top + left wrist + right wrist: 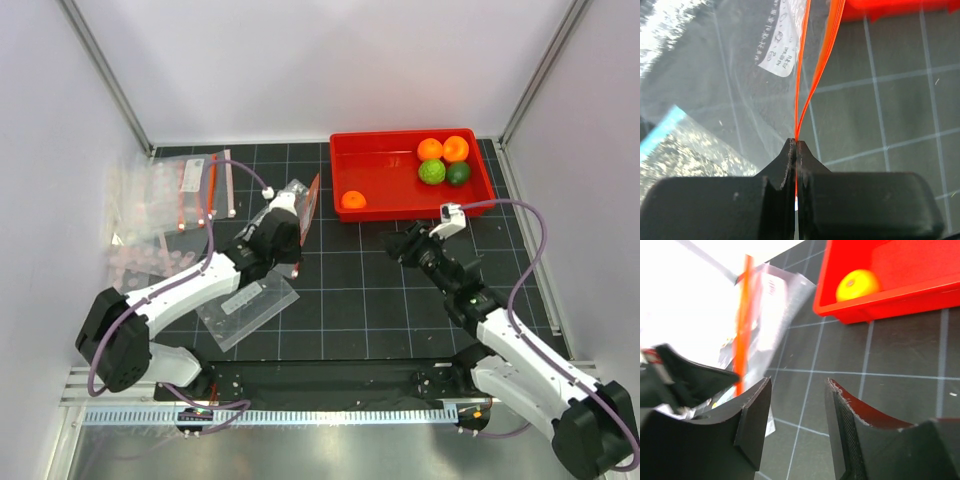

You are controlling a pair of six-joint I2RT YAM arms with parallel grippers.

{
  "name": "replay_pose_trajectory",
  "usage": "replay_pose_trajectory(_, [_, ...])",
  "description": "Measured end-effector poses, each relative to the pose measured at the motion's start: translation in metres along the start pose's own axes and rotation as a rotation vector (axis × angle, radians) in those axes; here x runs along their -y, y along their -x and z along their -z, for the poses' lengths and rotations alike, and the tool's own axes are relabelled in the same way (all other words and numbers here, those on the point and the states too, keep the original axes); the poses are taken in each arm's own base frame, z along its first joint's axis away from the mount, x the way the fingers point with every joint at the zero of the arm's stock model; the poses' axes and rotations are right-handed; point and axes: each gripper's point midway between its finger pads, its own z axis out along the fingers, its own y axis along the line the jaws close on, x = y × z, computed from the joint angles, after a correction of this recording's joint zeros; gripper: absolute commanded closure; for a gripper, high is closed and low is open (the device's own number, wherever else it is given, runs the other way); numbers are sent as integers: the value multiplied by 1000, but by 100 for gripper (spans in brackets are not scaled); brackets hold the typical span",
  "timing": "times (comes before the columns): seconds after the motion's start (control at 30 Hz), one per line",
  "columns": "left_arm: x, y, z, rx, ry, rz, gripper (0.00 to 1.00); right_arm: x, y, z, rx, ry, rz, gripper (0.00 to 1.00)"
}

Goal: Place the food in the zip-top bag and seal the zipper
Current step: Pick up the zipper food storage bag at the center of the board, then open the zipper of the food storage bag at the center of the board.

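Observation:
My left gripper (292, 203) (796, 142) is shut on the red-orange zipper (801, 75) (313, 200) of the clear zip-top bag (750, 90), which hangs upright with its white label (777, 55) showing. Beyond the jaws the strip's two halves spread apart. My right gripper (397, 241) (799, 384) stands open just right of the bag, with nothing between its fingers. The food lies in the red tray (395, 170): one orange fruit (353, 200) (857, 284) near the front left, two orange ones (430, 149) (456, 148), a bumpy light green one (432, 172) and a dark green one (458, 174).
A second clear pouch (245, 305) with a teal-blue edge (660, 131) lies flat on the black grid mat below the left gripper. A pile of clear bags (165, 200) sits at the back left. White walls enclose the table.

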Motion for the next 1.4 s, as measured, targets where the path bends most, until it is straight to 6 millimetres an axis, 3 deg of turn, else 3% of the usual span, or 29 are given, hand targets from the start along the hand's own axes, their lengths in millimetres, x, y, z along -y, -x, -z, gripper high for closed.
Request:
replay_pose_trajectory(0.1, [-3, -29, -6, -46, -37, -5, 100, -7, -9, -8, -38, 50, 2, 46])
replay_pose_trajectory(0.17, [1, -38, -7, -59, -62, -10, 100, -8, -18, -13, -71, 74, 2, 45])
replay_pose_trajectory(0.37, [40, -29, -1, 2, -185, -10, 100, -9, -41, -25, -153, 112, 0, 45])
replay_pose_trajectory(0.57, [68, -38, 12, 14, -251, -47, 100, -12, -56, -30, -199, 134, 2, 45])
replay_pose_trajectory(0.93, [83, -46, 13, 19, -254, -91, 100, -22, -59, -30, -201, 173, 19, 45])
replay_pose_trajectory(1.4, [108, -53, 17, 27, -264, -178, 100, -14, -72, -34, -235, 143, 35, 46])
